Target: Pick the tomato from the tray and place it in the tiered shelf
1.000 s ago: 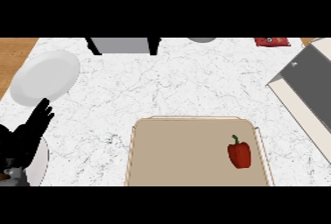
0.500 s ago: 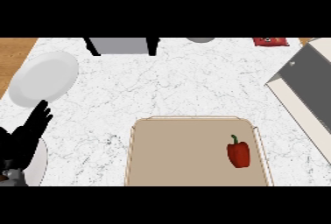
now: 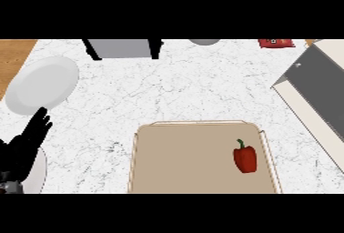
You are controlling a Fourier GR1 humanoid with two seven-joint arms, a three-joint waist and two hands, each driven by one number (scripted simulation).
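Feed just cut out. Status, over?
Left hand open, resting at left edge; right hand out of view. Red pepper untouched on tray. Nothing blocks it.

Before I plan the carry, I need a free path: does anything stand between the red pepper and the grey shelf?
Nothing visible: only the tray rim and bare counter lie between red pepper and shelf; the plate sits farther left.

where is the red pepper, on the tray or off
On it: the red pepper lies inside the tray rim, near the right side.
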